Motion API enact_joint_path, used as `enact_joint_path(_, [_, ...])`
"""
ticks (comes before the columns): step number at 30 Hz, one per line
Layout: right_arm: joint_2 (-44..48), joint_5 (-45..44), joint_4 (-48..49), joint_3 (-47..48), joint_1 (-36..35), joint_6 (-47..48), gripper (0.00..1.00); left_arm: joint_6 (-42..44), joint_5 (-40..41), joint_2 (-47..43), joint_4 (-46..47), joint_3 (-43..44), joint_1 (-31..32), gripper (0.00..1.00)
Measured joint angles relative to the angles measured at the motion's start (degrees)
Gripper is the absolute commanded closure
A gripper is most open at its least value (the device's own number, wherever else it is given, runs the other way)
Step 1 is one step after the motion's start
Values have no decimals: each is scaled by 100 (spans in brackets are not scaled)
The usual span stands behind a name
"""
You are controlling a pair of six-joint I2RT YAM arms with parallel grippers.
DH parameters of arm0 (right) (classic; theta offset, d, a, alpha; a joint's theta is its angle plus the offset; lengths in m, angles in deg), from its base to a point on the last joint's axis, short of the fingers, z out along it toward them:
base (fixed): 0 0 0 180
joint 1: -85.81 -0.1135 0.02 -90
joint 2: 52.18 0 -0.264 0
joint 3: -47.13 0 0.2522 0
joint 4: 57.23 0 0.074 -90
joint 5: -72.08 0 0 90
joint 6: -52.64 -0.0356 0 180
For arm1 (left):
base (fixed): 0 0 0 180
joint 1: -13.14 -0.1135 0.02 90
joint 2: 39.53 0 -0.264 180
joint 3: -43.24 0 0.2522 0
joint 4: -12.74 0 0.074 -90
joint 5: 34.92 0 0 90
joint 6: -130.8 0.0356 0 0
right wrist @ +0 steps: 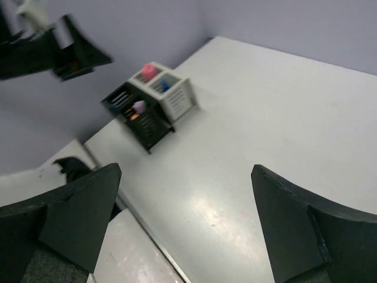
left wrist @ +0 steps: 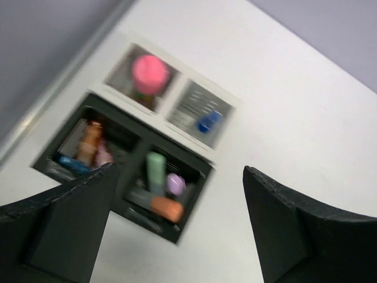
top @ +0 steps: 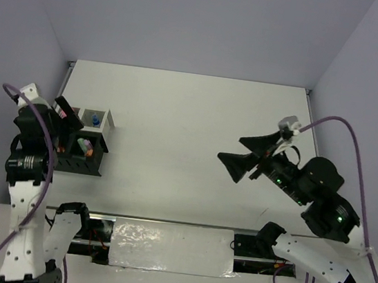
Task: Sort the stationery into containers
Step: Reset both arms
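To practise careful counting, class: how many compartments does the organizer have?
4. On the organizer's far side, a white compartment holds a pink-capped item, a second white compartment a blue-capped bottle; nearer, a black compartment and a second black compartment hold pastel pens. None looks hidden.

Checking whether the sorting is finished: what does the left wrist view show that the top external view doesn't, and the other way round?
Only left wrist: a blurred look at a blue piece in the left black cell. Only top external: the right gripper, open above the table. Both: the organizer, a blue item in a white cell, the open left gripper.
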Motion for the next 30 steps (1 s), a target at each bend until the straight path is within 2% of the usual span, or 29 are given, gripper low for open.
enact_joint_path(2, [151, -629, -595, 306, 0, -81, 0, 140, -706, -393, -291, 127, 2, 1])
enact_joint_path(4, [293, -1187, -1224, 667, 0, -162, 0, 256, -1071, -721, -588, 302, 35, 1])
enact_joint_path(9, [553, -2188, -2531, 1587, 0, -354, 0, 400, -1464, -1718, -1180, 804, 256, 1])
enact_joint_path(13, [964, -2647, -3355, 1987, 0, -407, 0, 376, -1537, -2514, -1475, 704, 516, 1])
enact_joint_path(20, [1674, -3139, -4345, 2039, 0, -463, 0, 332, -1340, -2719, -2085, -232, 634, 1])
enact_joint_path(30, [2015, -3209, -4651, 1591, 0, -544, 0, 229, -1080, -2806, -2203, -197, 671, 1])
